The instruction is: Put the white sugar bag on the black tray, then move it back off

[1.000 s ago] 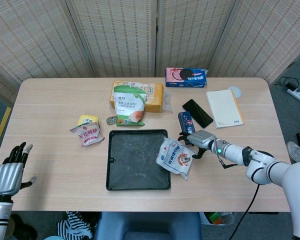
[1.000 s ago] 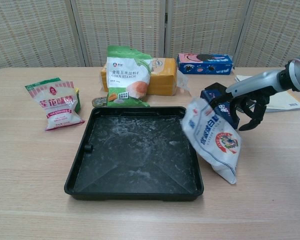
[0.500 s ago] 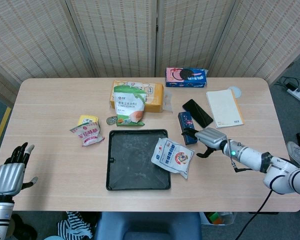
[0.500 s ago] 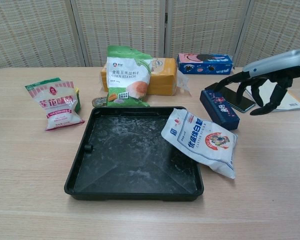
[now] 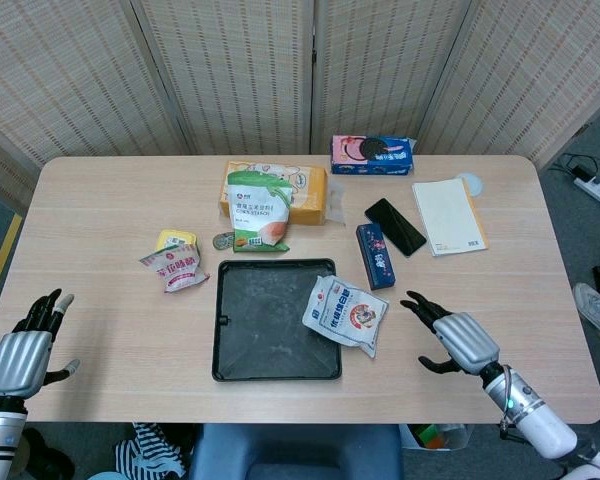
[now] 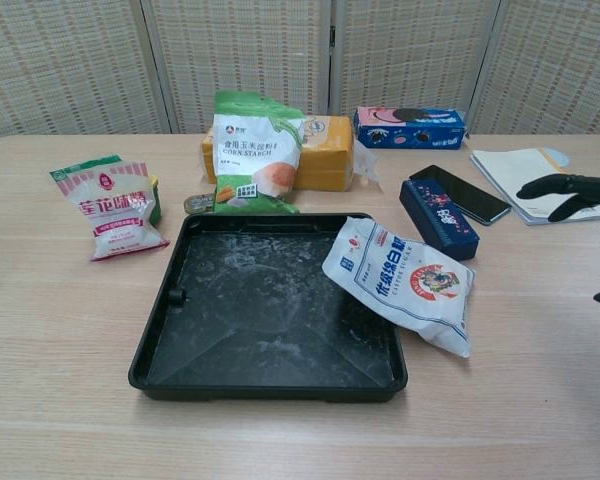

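Chest view crops the right hand (image 6: 580, 200) at its edge; small object (image 5: 223, 240) behind cornstarch bag (image 5: 259, 210) unidentifiable.

**Woven Screen Behind a Pale Wooden Table**

A folding screen (image 5: 310, 70) of woven, straw-coloured panels in grey frames stood behind the light wood table (image 5: 110, 200), which had rounded corners. Grey floor (image 5: 580, 215) showed to the right, where a white power strip (image 5: 597, 190) lay with its cable. A yellow strip (image 5: 0, 265) marked the floor on the left. The lighting was even.
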Controlling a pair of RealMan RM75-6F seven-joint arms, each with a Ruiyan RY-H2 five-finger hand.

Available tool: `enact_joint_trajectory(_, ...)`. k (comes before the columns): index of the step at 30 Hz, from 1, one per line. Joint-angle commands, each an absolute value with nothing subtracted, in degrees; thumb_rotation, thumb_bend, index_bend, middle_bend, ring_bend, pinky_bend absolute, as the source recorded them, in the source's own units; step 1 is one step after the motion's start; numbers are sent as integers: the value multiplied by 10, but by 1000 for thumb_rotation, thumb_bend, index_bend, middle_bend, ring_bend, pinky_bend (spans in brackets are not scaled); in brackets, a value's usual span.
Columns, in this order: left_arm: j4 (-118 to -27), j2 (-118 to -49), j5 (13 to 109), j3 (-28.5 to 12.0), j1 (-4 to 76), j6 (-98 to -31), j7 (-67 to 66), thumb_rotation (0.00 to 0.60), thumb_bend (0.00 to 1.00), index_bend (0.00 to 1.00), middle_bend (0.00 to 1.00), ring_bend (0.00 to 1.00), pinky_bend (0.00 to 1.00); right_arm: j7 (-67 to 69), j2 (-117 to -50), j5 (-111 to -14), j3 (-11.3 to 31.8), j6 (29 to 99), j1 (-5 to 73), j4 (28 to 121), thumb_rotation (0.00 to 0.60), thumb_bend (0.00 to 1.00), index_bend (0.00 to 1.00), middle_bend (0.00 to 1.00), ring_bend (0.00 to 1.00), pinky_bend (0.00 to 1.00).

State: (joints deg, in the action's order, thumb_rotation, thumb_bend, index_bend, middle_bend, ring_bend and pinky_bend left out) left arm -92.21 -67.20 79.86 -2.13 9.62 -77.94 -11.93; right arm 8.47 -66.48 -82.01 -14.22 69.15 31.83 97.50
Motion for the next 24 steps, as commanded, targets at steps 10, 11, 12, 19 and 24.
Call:
enact_joint_trajectory(10,-932,-638,838,-7,89,-789,-49,600,216,5,4,74,336,-100,-702,-570,-27,628,312,1102,600,288,0,0,296,476)
enact_joint_trajectory(11,-933,-636,841,-5,88,-789,-44,600,216,7,4,79,341,-138,-702,-545,-19,626,325,1105,600,288,0,0,362,525)
enact_joint_trajectory(12,-933,-635,843,-5,88,-790,-41,600,216,8,4,82,346,-171,-704,-524,-15,627,335,1108,600,288,0,0,413,566)
enact_joint_trajectory(19,-932,-629,851,-4,87,-793,-24,600,216,12,4,88,359,-305,-725,-360,37,635,401,1135,600,287,0,0,757,886)
enact_joint_trajectory(24,-932,-625,856,-2,86,-795,-15,600,217,15,4,90,365,-344,-727,-266,46,618,435,1140,600,287,0,0,786,917)
